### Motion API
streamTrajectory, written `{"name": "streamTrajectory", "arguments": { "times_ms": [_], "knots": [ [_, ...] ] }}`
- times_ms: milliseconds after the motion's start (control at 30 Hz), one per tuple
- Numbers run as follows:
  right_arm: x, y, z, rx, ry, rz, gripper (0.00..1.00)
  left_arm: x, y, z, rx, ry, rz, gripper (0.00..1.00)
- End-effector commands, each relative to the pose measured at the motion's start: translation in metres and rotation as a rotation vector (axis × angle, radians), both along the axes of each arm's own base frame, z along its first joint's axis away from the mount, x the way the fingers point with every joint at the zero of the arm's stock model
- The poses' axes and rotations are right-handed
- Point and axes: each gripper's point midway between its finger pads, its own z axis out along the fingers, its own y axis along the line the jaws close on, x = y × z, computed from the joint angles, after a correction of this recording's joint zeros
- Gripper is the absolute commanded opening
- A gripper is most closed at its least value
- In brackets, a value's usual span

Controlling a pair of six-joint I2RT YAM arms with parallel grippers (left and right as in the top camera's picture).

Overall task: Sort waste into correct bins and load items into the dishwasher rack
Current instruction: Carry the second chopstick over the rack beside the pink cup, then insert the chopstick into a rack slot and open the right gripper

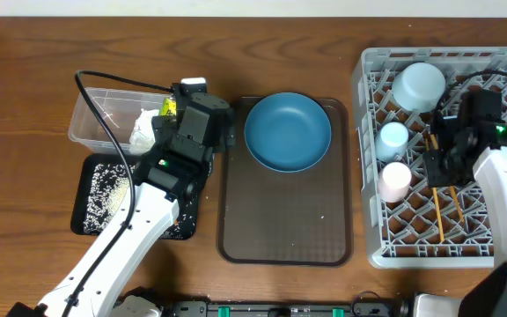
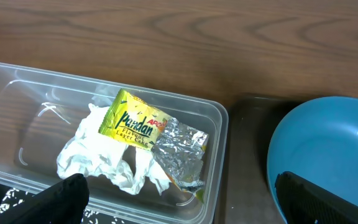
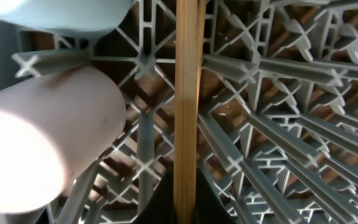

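Observation:
My left gripper (image 2: 191, 205) hangs open over the near rim of the clear tub (image 1: 91, 114), its fingers (image 2: 67, 199) wide apart with nothing between them. In the tub lie the crumpled white napkin (image 2: 98, 155) and the yellow-green snack packet (image 2: 132, 121). The black tray (image 1: 91, 198) beside the tub holds rice grains. The blue plate (image 1: 287, 132) sits on the brown tray (image 1: 284, 229). In the grey rack (image 1: 500, 238) are the bowl (image 1: 419, 85), the light-blue cup (image 1: 394, 136) and the pink cup (image 1: 395, 180). My right gripper (image 3: 185, 202) is shut on a wooden chopstick (image 3: 186, 106) over the rack floor.
A second chopstick (image 1: 459, 204) lies on the rack grid to the right of the held one. The pink cup (image 3: 48, 143) lies close to the left of my right gripper. A black cable (image 1: 104, 88) arcs over the tub.

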Motion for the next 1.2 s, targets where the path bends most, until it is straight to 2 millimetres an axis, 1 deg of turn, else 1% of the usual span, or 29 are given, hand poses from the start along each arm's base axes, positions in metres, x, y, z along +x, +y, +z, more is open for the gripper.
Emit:
{"name": "streamTrajectory", "arguments": {
  "times_ms": [0, 167, 233, 267, 333, 467, 600, 700, 800, 867, 933, 1000, 1033, 1100, 1167],
  "knots": [
    [0.002, -0.005, -0.005, -0.021, 0.010, 0.005, 0.01, 0.000, 0.004, 0.003, 0.021, -0.010, 0.011, 0.99],
    [0.007, -0.010, -0.003, -0.052, -0.007, 0.009, 0.01, 0.000, 0.004, 0.003, 0.021, -0.010, 0.011, 0.99],
    [0.007, -0.010, -0.003, -0.052, -0.007, 0.009, 0.04, 0.000, 0.004, 0.003, 0.021, -0.010, 0.011, 0.99],
    [0.007, -0.010, -0.003, -0.051, -0.007, 0.009, 0.14, 0.000, 0.004, 0.003, 0.020, -0.010, 0.011, 0.99],
    [0.008, -0.011, -0.003, -0.052, -0.014, 0.006, 0.25, 0.000, 0.004, 0.003, 0.021, -0.010, 0.011, 0.99],
    [0.009, -0.011, -0.003, -0.052, -0.015, 0.007, 0.37, 0.000, 0.004, 0.003, 0.020, -0.009, 0.011, 0.99],
    [0.009, -0.011, -0.003, -0.052, -0.016, 0.006, 0.38, 0.000, 0.004, 0.003, 0.021, -0.010, 0.011, 0.98],
    [0.009, -0.011, -0.003, -0.050, -0.020, -0.008, 0.36, 0.000, 0.004, 0.003, 0.021, -0.010, 0.011, 0.99],
    [0.010, -0.011, 0.003, -0.041, -0.047, -0.071, 0.36, 0.000, 0.004, 0.003, 0.021, -0.010, 0.011, 0.99],
    [0.012, -0.009, 0.013, -0.025, -0.073, -0.104, 0.35, 0.000, 0.004, 0.003, 0.021, -0.010, 0.011, 0.99],
    [0.016, 0.000, 0.027, 0.032, -0.121, -0.132, 0.34, 0.000, 0.004, 0.003, 0.020, -0.009, 0.011, 0.98],
    [0.019, 0.010, 0.046, 0.084, -0.166, -0.121, 0.33, 0.000, 0.004, 0.003, 0.021, -0.010, 0.011, 0.99],
    [0.020, 0.010, 0.055, 0.086, -0.186, -0.119, 0.33, 0.000, 0.004, 0.003, 0.021, -0.010, 0.011, 0.98],
    [0.022, 0.010, 0.070, 0.080, -0.233, -0.116, 0.30, 0.000, 0.004, 0.003, 0.021, -0.010, 0.011, 0.99],
    [0.026, 0.008, 0.079, 0.072, -0.280, -0.115, 0.26, 0.000, 0.004, 0.003, 0.020, -0.010, 0.011, 0.99]
  ]
}}
